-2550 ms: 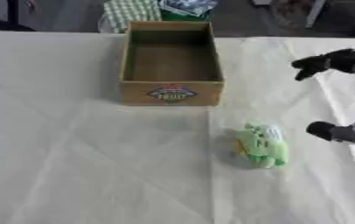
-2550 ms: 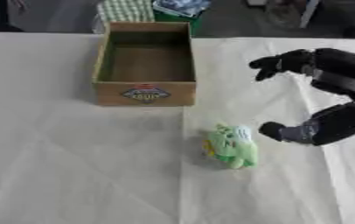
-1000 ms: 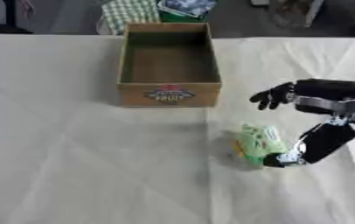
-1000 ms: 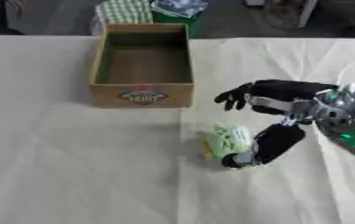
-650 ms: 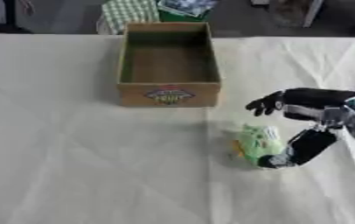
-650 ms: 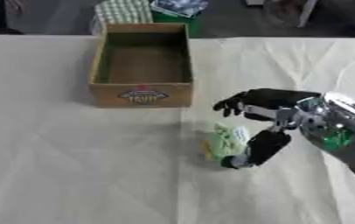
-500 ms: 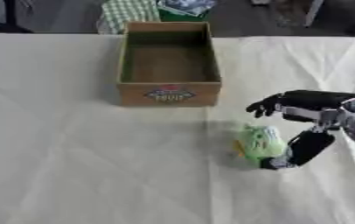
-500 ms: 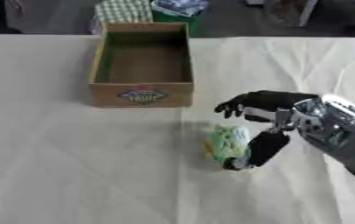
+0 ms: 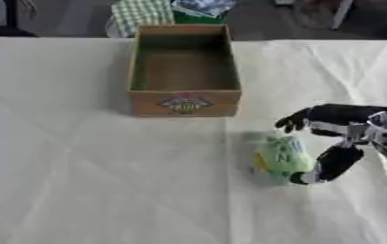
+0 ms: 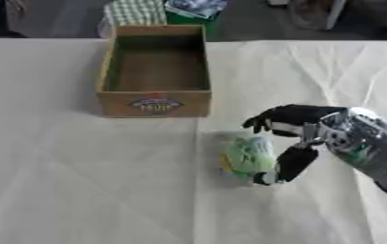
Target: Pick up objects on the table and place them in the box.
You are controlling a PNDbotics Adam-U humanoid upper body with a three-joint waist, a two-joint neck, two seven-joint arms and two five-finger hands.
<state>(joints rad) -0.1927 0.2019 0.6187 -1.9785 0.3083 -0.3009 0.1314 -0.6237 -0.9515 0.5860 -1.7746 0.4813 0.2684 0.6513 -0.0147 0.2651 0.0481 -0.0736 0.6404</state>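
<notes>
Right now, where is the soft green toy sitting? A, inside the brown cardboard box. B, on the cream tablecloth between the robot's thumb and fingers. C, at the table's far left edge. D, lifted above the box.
B: the soft green toy lies on the cream tablecloth, bracketed by the right hand, with the brown cardboard box empty.

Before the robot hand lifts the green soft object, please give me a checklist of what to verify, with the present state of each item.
1. Right robot hand is at the green soft object: ok, fingers reach over its far side and the thumb is at its near right side.
2. Fingers are closed round the object: not ok, the hand is open around it.
3. Object is off the table: not ok, it lies on the cloth.
4. Box is open and has room: ok, nothing shows inside.
5. Path from the object to the box is free: ok, only bare cloth between them.
6. Left robot hand is out of the way: cannot tell, not in view.
</notes>
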